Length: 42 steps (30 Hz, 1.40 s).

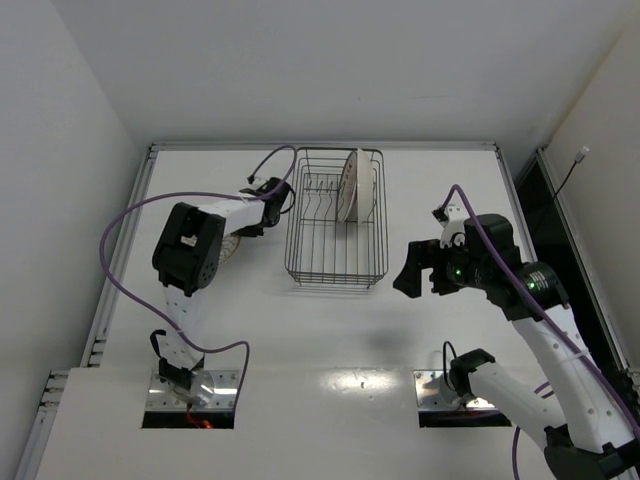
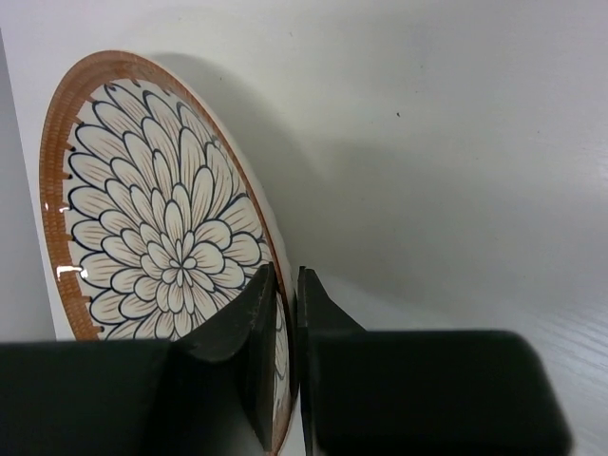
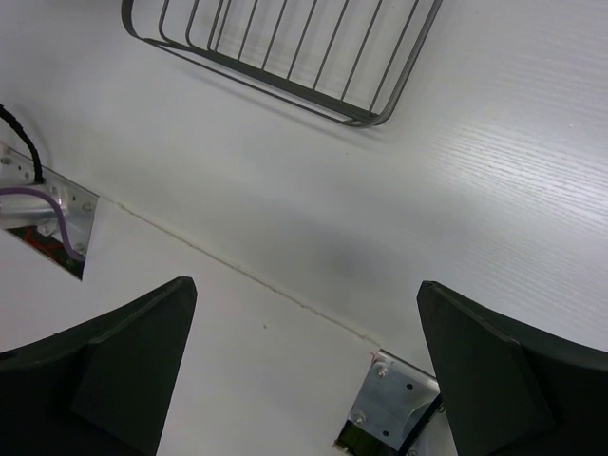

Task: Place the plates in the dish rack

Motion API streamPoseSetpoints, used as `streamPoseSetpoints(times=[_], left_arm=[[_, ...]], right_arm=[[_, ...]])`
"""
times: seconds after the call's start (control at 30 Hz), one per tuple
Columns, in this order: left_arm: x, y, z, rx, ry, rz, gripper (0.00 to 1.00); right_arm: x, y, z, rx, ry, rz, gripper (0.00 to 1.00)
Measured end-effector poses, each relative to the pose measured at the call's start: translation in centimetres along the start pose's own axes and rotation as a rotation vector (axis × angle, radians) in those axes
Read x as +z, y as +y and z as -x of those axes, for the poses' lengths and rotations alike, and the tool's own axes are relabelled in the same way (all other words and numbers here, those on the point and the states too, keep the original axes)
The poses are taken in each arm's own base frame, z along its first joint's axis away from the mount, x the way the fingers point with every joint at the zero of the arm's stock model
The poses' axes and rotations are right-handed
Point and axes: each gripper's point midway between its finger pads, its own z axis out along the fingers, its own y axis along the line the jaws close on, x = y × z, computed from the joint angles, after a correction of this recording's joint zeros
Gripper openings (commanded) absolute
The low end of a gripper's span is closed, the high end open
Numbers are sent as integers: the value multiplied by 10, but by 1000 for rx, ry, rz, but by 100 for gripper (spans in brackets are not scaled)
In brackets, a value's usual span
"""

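Observation:
The dish rack [image 1: 335,262] is a dark wire basket at the table's middle back. Two plates [image 1: 352,185] seem to stand upright in its far right part. My left gripper [image 2: 288,277] is shut on the rim of a third plate [image 2: 157,218], white with a brown rim and petal pattern, held on edge. In the top view this plate [image 1: 229,249] shows only partly under the left forearm, left of the rack, by the left gripper [image 1: 252,228]. My right gripper [image 1: 420,270] is open and empty right of the rack, above bare table in its wrist view [image 3: 304,285].
The rack's near corner [image 3: 366,114] shows in the right wrist view. Two metal base plates with cut-outs [image 1: 190,395] [image 1: 445,395] lie at the near edge. Purple cables [image 1: 130,215] loop off the left arm. White walls enclose the table.

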Motion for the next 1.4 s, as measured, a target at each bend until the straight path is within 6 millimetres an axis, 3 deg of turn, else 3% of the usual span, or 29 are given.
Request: streamPoseSetpoints(times=[0.2,0.33,0.47,0.67,0.8,0.9,1.03,1.13,1.23,1.4], left_arm=[[-17,11,8,-49,-21,-26,0],[-54,24,29,-178,-87,-134,0],[-116,46,66,-340,-239,-303,0],[-225,113,110,-551,-544,-502,0],[-288,139,140,-620,-707,-653,0],[-323,131,167,-631,-789,-843,0],[-346,86,199,-608,-802,-1164,0],[-337,45,208,-592,-727,-1338,0],[-320,13,204,-590,-636,-1454,0],[-303,-15,197,-630,-542,-1598,0]], right_arm=[[0,-2,0,-1,-2,-13,100],[0,-7,0,-1,-4,-37,100],[0,-22,-6,2,-14,-118,100],[-5,-25,-21,37,-76,-115,100],[-2,-26,-30,76,-83,-112,100],[6,-26,-37,107,-83,-92,100],[5,-23,-40,127,-110,-66,100],[0,-19,-36,126,-149,-48,100],[-4,-16,-34,125,-165,-38,100],[-6,-14,-32,125,-175,-31,100]])
